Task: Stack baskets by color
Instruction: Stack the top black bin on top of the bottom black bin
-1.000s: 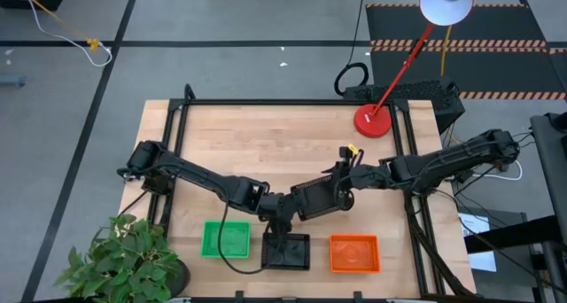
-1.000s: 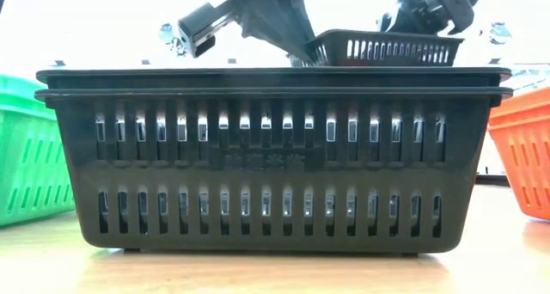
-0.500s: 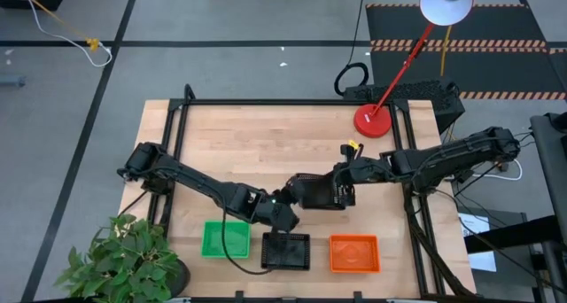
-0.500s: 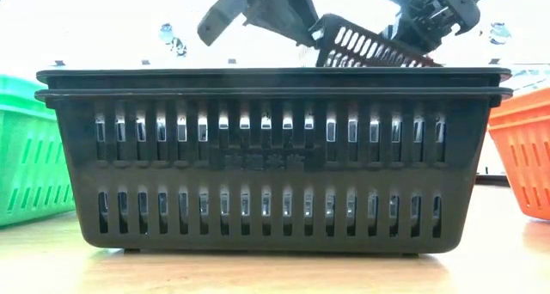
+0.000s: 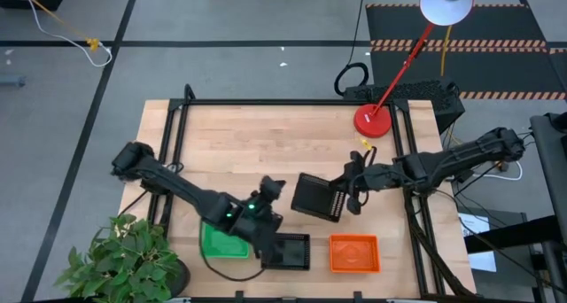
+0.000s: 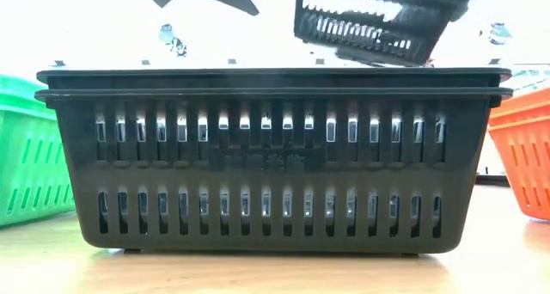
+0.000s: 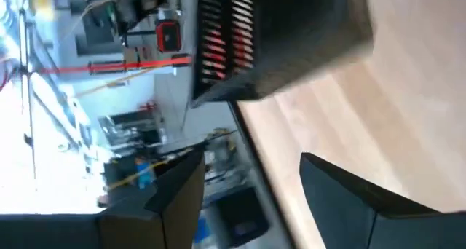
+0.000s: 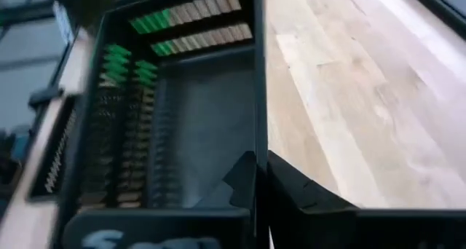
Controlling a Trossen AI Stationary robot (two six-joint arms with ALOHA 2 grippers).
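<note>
Above the table — a black basket (image 5: 317, 197), empty, pinched by the right gripper (image 5: 348, 197).

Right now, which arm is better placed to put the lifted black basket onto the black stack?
The right: its gripper is shut on the lifted black basket, near the black stack. The left gripper is open and empty.

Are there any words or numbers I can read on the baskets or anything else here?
Front wall of the black plastic mesh basket stack: raised moulded characters in the middle band, too blurred to read.
Finger of the right end effector: pale marks, too blurred to read.
Green basket, orange basket, red lamp base: no text visible.
</note>
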